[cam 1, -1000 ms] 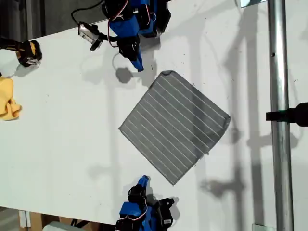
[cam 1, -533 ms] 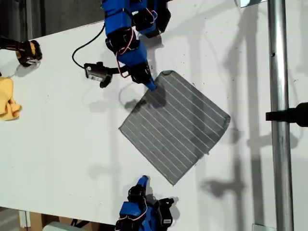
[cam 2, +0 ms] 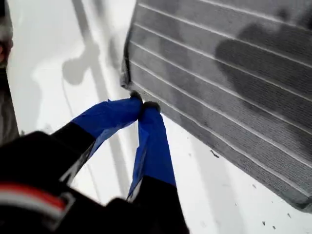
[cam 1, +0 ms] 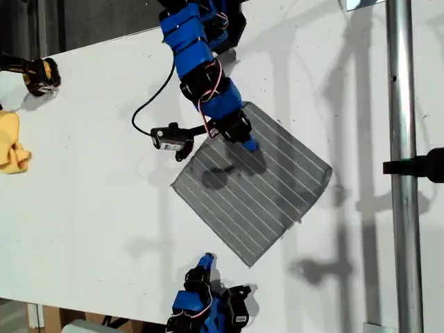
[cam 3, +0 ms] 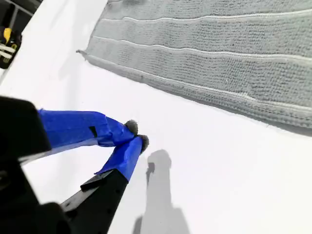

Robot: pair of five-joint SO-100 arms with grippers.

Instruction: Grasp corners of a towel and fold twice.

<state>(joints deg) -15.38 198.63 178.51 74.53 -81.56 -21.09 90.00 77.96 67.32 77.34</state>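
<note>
White table (cam 1: 90,208), metal pole (cam 1: 401,104) along the exterior view's right. Grey striped towel (cam 1: 263,187) flat and unfolded, lying diamond-wise. My first end effector (cam 1: 250,146) over the towel's upper part, tips pinched closed, gripping nothing visible; cannot tell if touching the cloth. My second end effector (cam 1: 207,261) closed too, over bare table, towel edge ahead and apart. Yellow cloth (cam 1: 10,142) far off, well apart from both.

A crumpled yellow cloth (cam 1: 12,144) lies at the white table's (cam 1: 83,208) edge on the exterior view's left, a black-and-yellow object (cam 1: 38,75), possibly a tool, rests near it toward the far edge, and a vertical metal pole (cam 1: 402,139) with a black clamp (cam 1: 418,166) crosses the exterior view's right.
</note>
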